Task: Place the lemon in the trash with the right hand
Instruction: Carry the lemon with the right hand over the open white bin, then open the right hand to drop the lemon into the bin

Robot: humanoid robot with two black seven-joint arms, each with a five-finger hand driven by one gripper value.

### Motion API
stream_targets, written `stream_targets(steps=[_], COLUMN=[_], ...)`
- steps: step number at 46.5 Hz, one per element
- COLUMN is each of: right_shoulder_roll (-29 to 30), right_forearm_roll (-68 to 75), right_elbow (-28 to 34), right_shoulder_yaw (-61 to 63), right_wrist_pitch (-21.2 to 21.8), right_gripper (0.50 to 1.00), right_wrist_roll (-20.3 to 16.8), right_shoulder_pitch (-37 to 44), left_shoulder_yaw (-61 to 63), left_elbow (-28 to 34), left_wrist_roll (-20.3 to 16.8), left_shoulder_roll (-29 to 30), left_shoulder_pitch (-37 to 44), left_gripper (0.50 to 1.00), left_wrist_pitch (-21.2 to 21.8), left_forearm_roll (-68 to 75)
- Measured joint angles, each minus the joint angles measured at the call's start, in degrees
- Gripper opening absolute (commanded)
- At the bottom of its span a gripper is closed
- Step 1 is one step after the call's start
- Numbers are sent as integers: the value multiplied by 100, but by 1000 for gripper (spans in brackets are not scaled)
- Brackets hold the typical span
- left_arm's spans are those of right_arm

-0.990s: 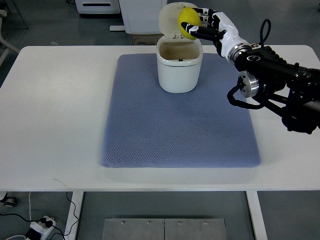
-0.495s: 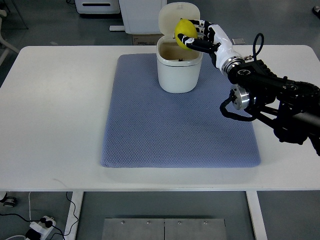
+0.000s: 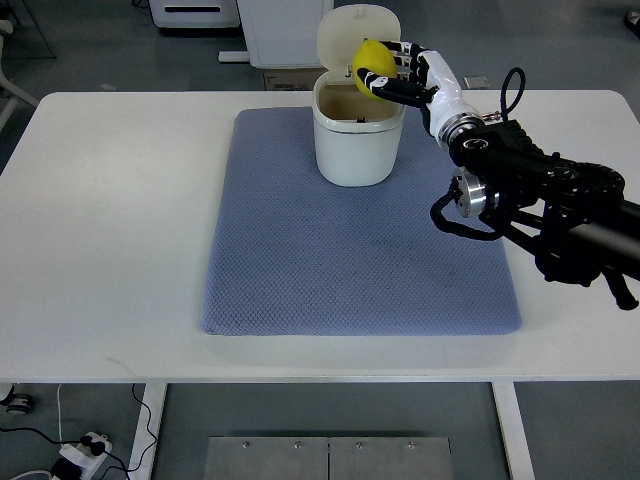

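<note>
Lemon (image 3: 372, 66): yellow, oval, held off surface in fingers of right hand (image 3: 398, 72), poised above right rear part of bin opening (just in front of raised lid).
Trash bin (image 3: 358, 140): small, white, rounded, upright on rear middle of blue-grey mat; lid (image 3: 345, 30) swung open, tilted back; tan interior seen.

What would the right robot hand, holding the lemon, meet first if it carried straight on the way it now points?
Probably the bin's raised lid. The right robot hand points toward the picture's upper left, holding the lemon over the open trash bin. Depth is unclear from above, so it might pass in front.
</note>
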Motion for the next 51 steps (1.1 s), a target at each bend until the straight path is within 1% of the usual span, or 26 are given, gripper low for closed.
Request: stream_targets(steps=[7, 14, 20, 26, 36, 51], right_shoulder_roll=[83, 116, 116, 116, 115, 115], right_forearm_roll=[0, -4, -4, 0, 1, 1], right_elbow=[-46, -46, -44, -42, -42, -39], right_shoulder_yaw=[-135, -197, -219, -220, -220, -225], right_wrist_pitch=[-1, -1, -2, -2, -8, -10], right_gripper=[510, 583, 673, 728, 778, 793], right_wrist_roll=[-80, -81, -86, -89, -89, -89], right_shoulder_pitch=[88, 111, 119, 154, 224, 238], left_shoulder_yaw=[0, 0, 0, 0, 0, 0], left_elbow=[0, 0, 0, 0, 0, 0], left_wrist_roll=[0, 0, 0, 0, 0, 0], left_shoulder_roll=[0, 0, 0, 0, 0, 0], left_shoulder_pitch=[6, 8, 4, 7, 5, 7], left_gripper=[1000, 1000, 1000, 1000, 1000, 1000], left_wrist_pitch=[0, 0, 0, 0, 0, 0], left_forearm_roll=[0, 0, 0, 0, 0, 0])
